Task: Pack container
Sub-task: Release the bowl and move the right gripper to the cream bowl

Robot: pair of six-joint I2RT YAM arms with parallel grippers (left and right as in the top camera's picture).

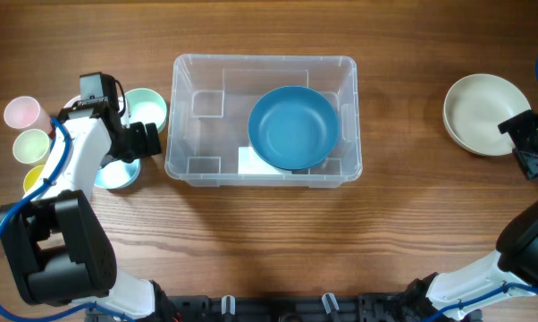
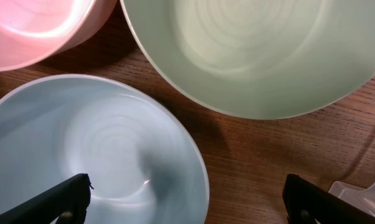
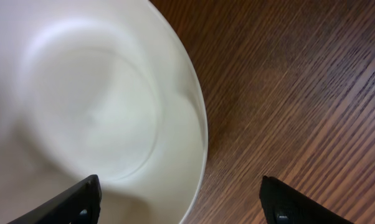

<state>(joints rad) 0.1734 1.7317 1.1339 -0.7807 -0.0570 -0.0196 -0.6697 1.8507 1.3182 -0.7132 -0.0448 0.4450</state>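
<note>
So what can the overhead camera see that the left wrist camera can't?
Only overhead: the whole container with the dark blue bowl inside, the cream bowl far right, and three small cups. Only left wrist: a pink bowl beside the others, plus faint rings inside the bowls. Both: the light blue bowl, the pale green bowl, the wooden table and a corner of the container.

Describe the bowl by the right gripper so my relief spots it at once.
From the clear container in the middle, look right. Near the right edge of the table sits one cream bowl, the right gripper over its rim. It stands alone and is the only off-white one; the other loose bowls are pastel, crowded at left.
</note>
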